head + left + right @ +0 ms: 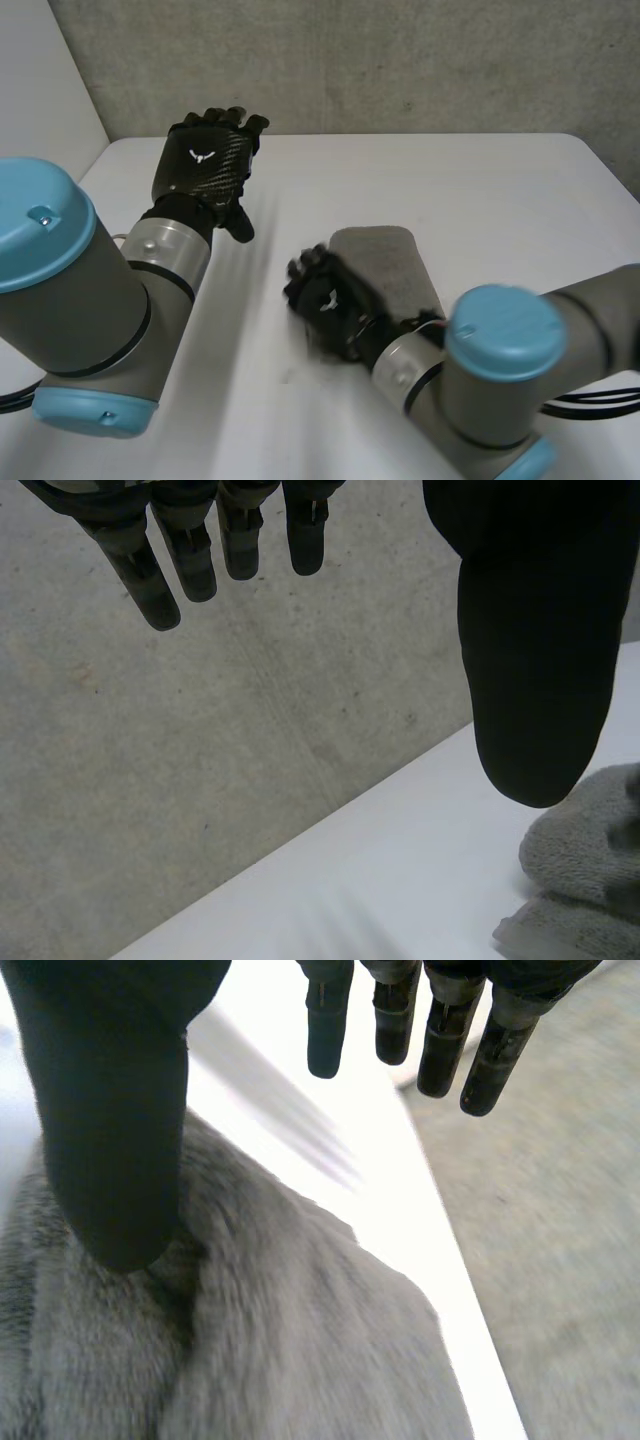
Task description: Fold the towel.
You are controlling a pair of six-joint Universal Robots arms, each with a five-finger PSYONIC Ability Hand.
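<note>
Towel [388, 262] lies folded on the table [480, 190], right hand [325, 300] over one edge, fingers straight, holding nothing, left hand [205, 160] open and empty well apart; risk: the right thumb catches the pile and drags the fold open.

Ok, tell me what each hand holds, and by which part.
Nothing is held. The left hand is open above the table, away from the towel. The right hand is open over the towel, fingers straight, thumb low over it.

In the head view's lower middle, the blurred right hand [325, 300] and its arm cover the towel's [385, 265] near part; its folds there stay hidden.
</note>
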